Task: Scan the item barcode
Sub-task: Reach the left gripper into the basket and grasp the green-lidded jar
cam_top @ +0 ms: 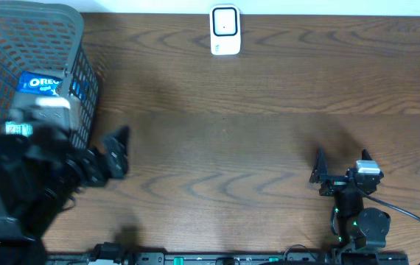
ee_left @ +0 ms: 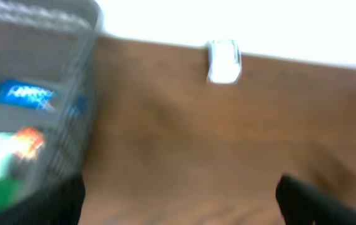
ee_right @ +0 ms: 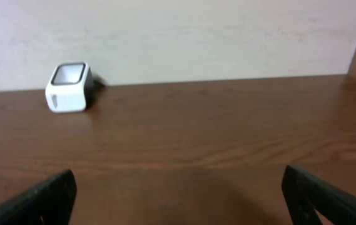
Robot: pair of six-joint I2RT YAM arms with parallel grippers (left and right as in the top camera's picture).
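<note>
Item: blue Oreo packet [cam_top: 39, 82], inside grey wire-mesh basket [cam_top: 79, 51].
Scanner: white box-shaped scanner [cam_top: 225, 31], well apart from basket.
Left gripper [cam_top: 116, 152]: beside basket, jaws spread, empty.
Right gripper [cam_top: 342, 156]: far from basket, jaws spread, empty.

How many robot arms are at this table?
2. The left arm is by the basket on the left; the right arm sits near the front edge on the right. No others show.
</note>
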